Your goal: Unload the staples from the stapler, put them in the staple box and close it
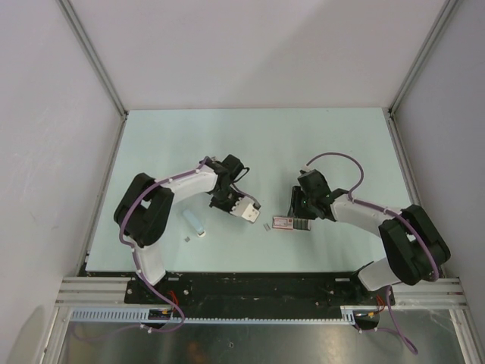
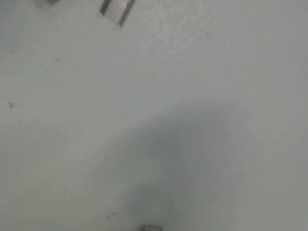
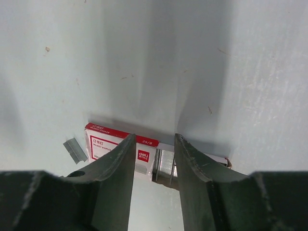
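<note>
From above, two arms reach over the pale counter (image 1: 341, 136). One white camera mount sits by the left end effector (image 1: 236, 205), but I cannot tell whether anything is clamped. Two loose strips of staples (image 1: 265, 226) lie on the counter, one between the camera mount and the single pink-and-white box (image 1: 282, 222) and the second strip (image 1: 186, 240) near the one pale blue piece (image 1: 195, 222). The right end effector (image 1: 301, 221) hangs over the box's right end. The left wrist view is blurred and shows no fingers, only a pale object (image 2: 115, 10) at the top edge and a grey bit (image 2: 150, 228) at the bottom. In the right wrist view, two dark fingers (image 3: 115, 173) stand apart and released over the box (image 3: 103, 139). Its tray shows a silver block (image 3: 166, 166), and one loose strip (image 3: 75, 149) lies just beside it.
</note>
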You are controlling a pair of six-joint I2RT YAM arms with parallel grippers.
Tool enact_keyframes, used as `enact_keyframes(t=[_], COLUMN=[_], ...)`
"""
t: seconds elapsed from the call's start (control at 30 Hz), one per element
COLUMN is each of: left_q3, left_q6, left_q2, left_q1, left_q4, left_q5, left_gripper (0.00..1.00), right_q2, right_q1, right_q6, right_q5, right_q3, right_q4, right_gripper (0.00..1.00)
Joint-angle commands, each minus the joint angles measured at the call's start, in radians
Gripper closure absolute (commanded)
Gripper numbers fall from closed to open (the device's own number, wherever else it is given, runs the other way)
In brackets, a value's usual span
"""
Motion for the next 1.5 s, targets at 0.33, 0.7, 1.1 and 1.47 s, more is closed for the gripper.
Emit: enact_keyframes(t=[0.33, 0.7, 1.1, 1.47], left_q3=[0.278, 0.674, 0.639, 0.424], left_q6=[-0.387, -1.05, -1.168, -0.834], left_q2=[-0.137, -0.133, -0.054, -0.077], left_q1=[0.014, 0.159, 0.137, 0.011], left_q4=[-0.09, -0.081, -0.082, -0.071], left_q5=[0.303, 1.159, 1.428, 0.472], left_gripper=[0.86, 0.75, 0.69, 0.56], right_q2=[-0.211, -0.527, -0.566, -0.542], right_q1=[-0.083, -0.085, -0.03, -0.058], right_q6=[-0.071, -0.169, -0.064, -0.115], right_q5=[-0.055, -0.282, -0.39, -0.058], right_q3=[0.042, 0.043, 0.067, 0.072], right_q4=[0.08, 0.349, 0.514, 0.197], right_gripper=[0.42, 0.45, 0.51, 0.51])
